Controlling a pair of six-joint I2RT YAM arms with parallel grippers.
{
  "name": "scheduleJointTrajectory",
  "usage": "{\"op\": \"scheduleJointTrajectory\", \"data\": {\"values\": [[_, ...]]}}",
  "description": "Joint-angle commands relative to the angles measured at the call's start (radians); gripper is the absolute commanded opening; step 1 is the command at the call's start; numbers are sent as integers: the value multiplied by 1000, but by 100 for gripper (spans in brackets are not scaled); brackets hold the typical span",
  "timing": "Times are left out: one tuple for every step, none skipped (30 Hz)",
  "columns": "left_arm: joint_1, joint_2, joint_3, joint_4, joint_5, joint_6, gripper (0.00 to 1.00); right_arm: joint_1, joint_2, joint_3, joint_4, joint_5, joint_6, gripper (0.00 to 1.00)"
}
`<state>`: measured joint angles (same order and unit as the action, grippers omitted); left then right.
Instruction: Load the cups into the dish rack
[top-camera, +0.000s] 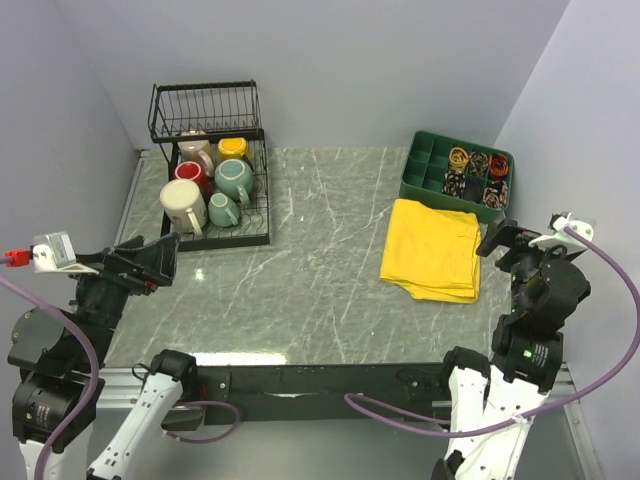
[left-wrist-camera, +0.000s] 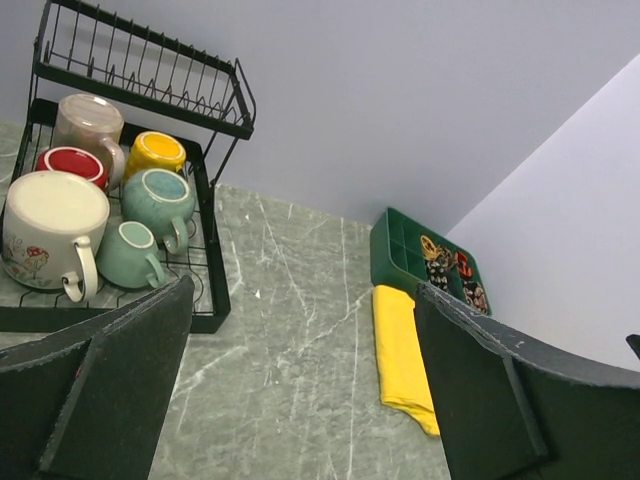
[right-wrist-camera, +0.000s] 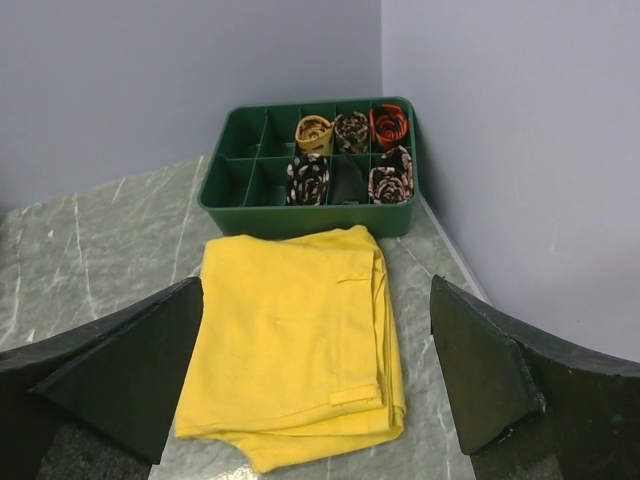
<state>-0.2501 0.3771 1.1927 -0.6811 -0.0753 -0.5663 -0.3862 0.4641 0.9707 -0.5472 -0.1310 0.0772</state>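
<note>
1. Top view: the rack (top-camera: 205, 112) stands at the worktop's (top-camera: 330, 290) far left corner. 6 mugs (top-camera: 234, 178) sit close together on its base, in 2 columns of 3. The left end effector (top-camera: 155, 262) hangs near the rack's front. The right end effector (top-camera: 505, 240) hangs beside a yellow cloth (top-camera: 433, 250).
2. Left wrist view: the left end effector's fingers (left-wrist-camera: 120, 390) are spread wide apart, with the mugs beyond them.
3. Right wrist view: the right end effector's fingers (right-wrist-camera: 130, 370) are likewise wide apart. The folded cloth lies just before a green tray (right-wrist-camera: 300, 218).
</note>
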Motion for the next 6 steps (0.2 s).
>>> {"op": "scheduleJointTrajectory", "data": {"values": [[2, 26, 18, 40, 22, -15, 96, -5, -12, 10, 29, 22, -8, 100], [2, 31, 18, 43, 23, -17, 96, -5, -12, 11, 29, 22, -8, 100], [2, 32, 16, 46, 25, -17, 96, -3, -9, 14, 30, 22, -8, 100], [2, 36, 13, 46, 25, -15, 96, -3, -7, 14, 32, 22, -5, 100], [2, 37, 10, 49, 23, -11, 96, -5, -5, 13, 35, 18, -8, 100], [2, 37, 7, 51, 22, -9, 96, -5, -4, 11, 44, 8, -28, 100]]}}
